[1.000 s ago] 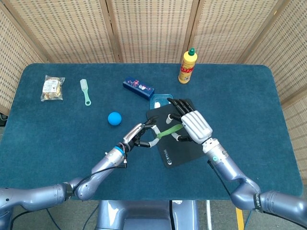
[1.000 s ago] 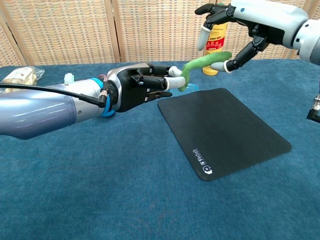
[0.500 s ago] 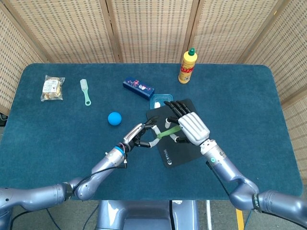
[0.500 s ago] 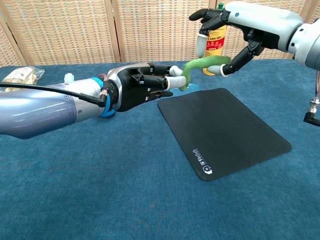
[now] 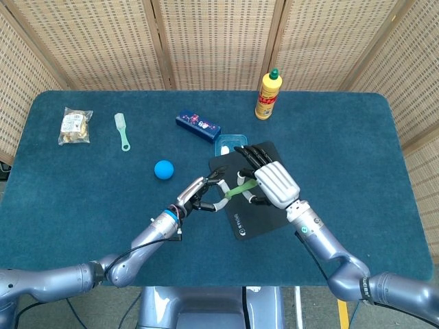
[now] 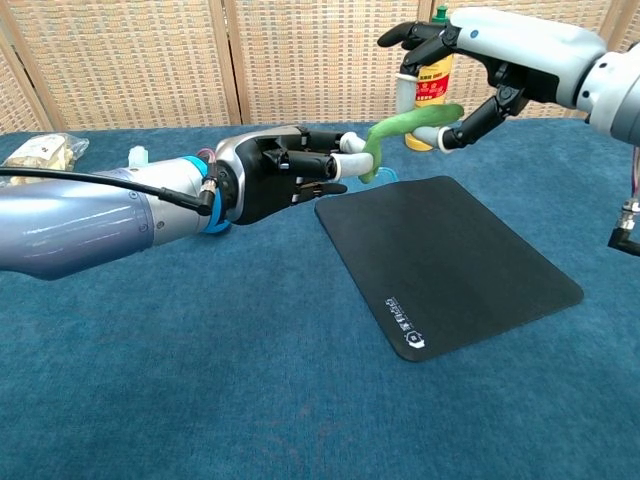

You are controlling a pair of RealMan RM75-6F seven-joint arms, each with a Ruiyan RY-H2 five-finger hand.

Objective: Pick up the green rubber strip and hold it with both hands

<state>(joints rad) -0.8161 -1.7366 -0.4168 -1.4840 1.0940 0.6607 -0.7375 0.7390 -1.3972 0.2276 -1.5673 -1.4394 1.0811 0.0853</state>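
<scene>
Spanning left hand (image 6: pixel 275 180) to right hand (image 6: pixel 470 60), green rubber strip (image 6: pixel 400 128); both hands' fingers clamped on it.

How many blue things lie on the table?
3: a ball left of the mat, a box behind it, and a lid at the mat's far edge, partly hidden.

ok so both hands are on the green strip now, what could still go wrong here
The right hand seems to hold the green rubber strip partway along, only between thumb and fingertips, so a small pull could slip it free.

The left hand grips one end; if the arms drift apart the strip may stretch and snap out of one grip.

The yellow bottle stands just behind the right hand in the chest view, so moving back or up might knock it.
</scene>
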